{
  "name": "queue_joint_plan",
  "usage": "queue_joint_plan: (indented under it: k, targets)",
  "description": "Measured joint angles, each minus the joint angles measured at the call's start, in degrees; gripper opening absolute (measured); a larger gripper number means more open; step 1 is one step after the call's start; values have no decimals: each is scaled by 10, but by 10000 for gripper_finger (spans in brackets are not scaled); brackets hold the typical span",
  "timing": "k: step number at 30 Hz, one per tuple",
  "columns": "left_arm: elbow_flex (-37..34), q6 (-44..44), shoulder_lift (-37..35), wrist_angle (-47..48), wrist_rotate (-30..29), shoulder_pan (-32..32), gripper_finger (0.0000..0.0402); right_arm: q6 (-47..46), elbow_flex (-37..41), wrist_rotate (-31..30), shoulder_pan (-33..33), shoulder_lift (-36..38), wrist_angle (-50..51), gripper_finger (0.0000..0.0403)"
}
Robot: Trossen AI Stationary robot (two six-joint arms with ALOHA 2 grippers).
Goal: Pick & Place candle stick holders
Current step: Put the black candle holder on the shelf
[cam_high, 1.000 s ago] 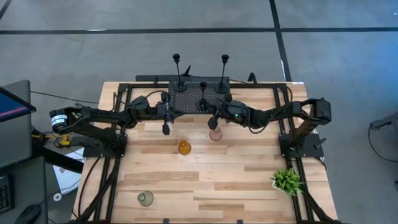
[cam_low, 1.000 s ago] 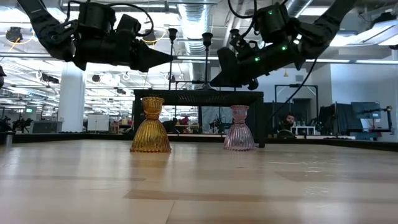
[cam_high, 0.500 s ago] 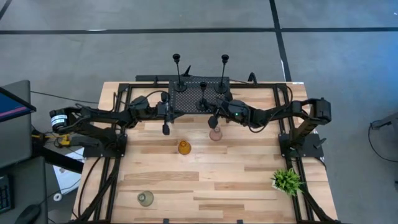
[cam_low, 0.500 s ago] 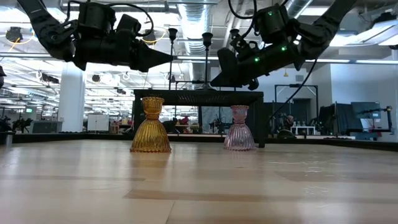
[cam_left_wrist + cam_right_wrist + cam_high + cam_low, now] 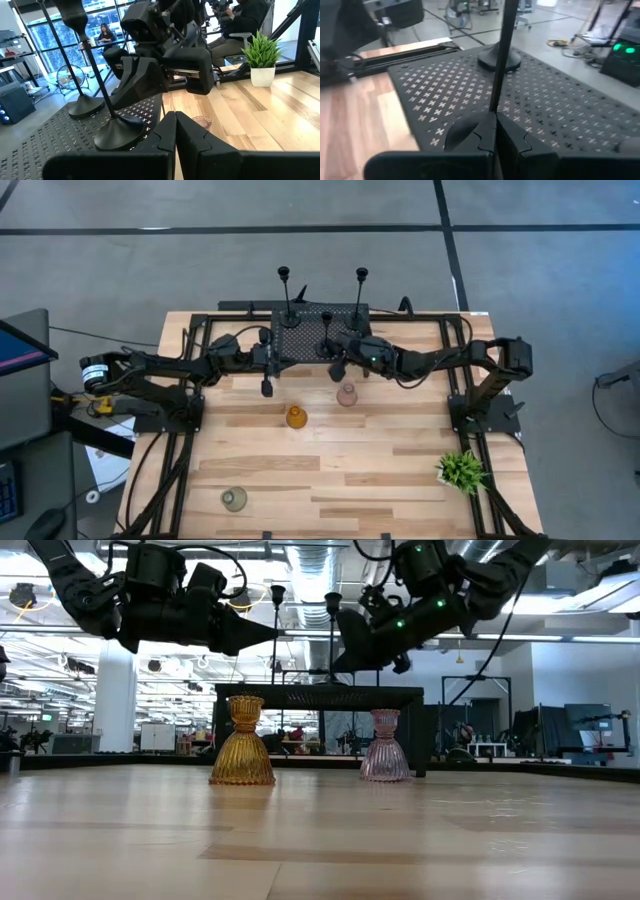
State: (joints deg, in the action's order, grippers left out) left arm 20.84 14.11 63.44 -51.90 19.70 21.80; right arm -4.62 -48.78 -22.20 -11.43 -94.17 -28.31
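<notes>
The pale wooden slatted table (image 5: 330, 470) carries a black perforated metal rack (image 5: 322, 332) at its far edge, and three slim black candle stick holders (image 5: 288, 308) with round bases and thin stems stand on that rack. The dark left arm's gripper (image 5: 266, 385) hangs over the boards just off the rack's near-left corner, its fingers pressed together on nothing. The right gripper (image 5: 337, 370) hovers at the rack's near edge, also closed and empty, beside the nearest black holder's stem (image 5: 501, 55). The squat pink glass holder (image 5: 346, 394) sits on the boards near it, the squat amber glass holder (image 5: 295, 416) further toward the middle, and the small grey-green holder (image 5: 234, 498) well apart at the near-left. This looks like an approach before a pick; the fingers would need to part first. Open boards lie toward the near side, where a small green potted plant (image 5: 461, 470) stands at the right.
</notes>
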Motion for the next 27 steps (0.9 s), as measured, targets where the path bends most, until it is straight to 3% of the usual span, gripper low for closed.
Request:
queue_joint_plan:
  k: [20, 27]
  targets:
    - [0, 0, 0, 0, 0, 0, 5, -40, -16, -22, 4, 0, 32, 0]
    - [0, 0, 0, 0, 0, 0, 5, -60, -16, -58, 5, 0, 54, 0]
